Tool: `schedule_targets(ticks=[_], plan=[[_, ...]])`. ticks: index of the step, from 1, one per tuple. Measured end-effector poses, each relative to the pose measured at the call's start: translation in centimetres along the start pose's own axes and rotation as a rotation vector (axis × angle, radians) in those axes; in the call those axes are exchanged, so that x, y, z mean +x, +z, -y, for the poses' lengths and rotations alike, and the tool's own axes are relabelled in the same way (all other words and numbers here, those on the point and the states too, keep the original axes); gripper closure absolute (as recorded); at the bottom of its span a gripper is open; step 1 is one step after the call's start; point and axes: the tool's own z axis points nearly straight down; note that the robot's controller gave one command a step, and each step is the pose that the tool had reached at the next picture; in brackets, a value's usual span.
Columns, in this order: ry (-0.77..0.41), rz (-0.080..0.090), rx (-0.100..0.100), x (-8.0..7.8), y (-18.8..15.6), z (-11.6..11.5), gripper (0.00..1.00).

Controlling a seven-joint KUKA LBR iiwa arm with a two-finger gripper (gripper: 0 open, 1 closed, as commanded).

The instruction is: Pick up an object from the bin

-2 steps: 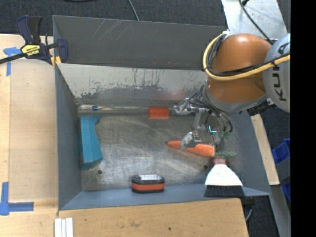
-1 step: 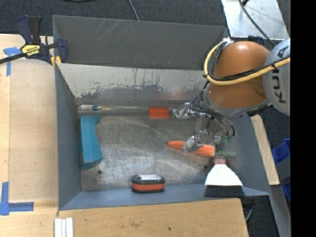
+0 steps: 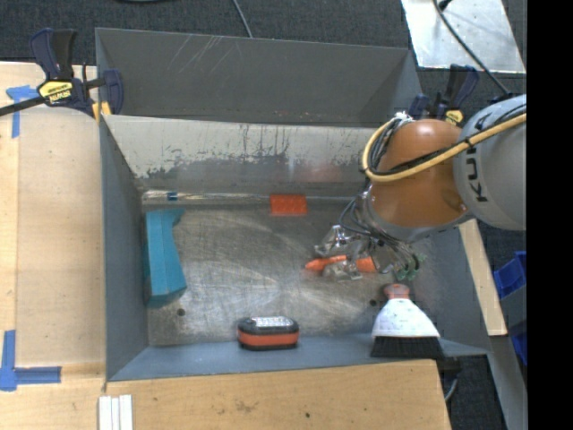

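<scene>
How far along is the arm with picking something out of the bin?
Done: the tool is low in the right part of the bin, right at a small orange thing on the floor. In hand: whether it grips that thing I cannot tell. Left: lifting it out; the blue piece, orange block, black-and-red item and white brush lie untouched.

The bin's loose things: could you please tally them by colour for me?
Blue: 1, angled handle
Orange: 2, block, orange piece at the tool
Black-and-red: 1, oval case
White-and-black: 1, brush
Total: 5
</scene>
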Motion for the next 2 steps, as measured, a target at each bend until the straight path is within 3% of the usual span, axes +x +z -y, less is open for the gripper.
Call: schedule_targets(ticks=[1, 2], plan=[[0.0, 0.0, 0.0, 0.0, 0.0, 0.0, 1.0], [-0.175, 0.012, 0.003, -2.0, -17.9, -1.3, 1.0]])
